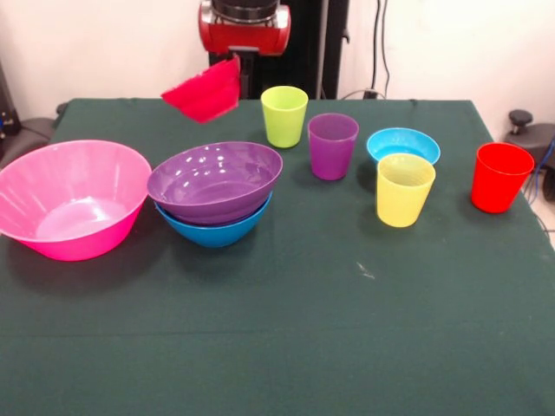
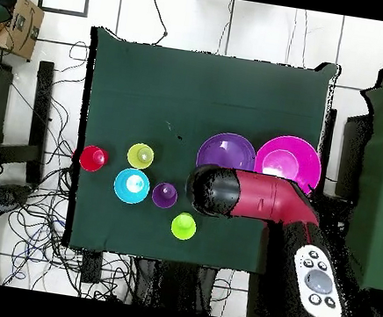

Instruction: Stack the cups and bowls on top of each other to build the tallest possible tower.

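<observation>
Front view. No readable writing on any cup, bowl or on the arm's red housing (image 1: 244, 28). Green tabletop (image 1: 277, 347) wide open along the near side, bare from left edge to right edge; all items crowded into the far half. Very large pink bowl (image 1: 71, 198) at the left edge, empty, rim just beside the large purple bowl (image 1: 215, 180). Purple bowl nested, tilted, in the medium blue bowl (image 1: 214, 227), nothing inside it: the tower so far. Small red bowl (image 1: 205, 91) aloft near the far edge, tipped on its side, hanging under the jaws (image 1: 235, 62), which appear clamped on its rim. Lime green cup (image 1: 284, 115) upright, purple cup (image 1: 332, 146) just beside it, both empty. Light blue bowl (image 1: 402, 144) behind the yellow cup (image 1: 405, 189), overlapping in view; touching or not cannot be told. Red cup (image 1: 500, 177) apart, close to the right edge.

Overhead view. Cardboard box (image 2: 17, 22) at upper left, dark mark printed on it, not legible. Grey control pad with buttons (image 2: 319, 281) on the arm, no text legible. Arm (image 2: 256, 196) lying across the tower's edge, hiding the blue bowl and the jaws. Upper third of the tabletop empty. Red cup nearest the left edge; pink bowl against the right edge.
</observation>
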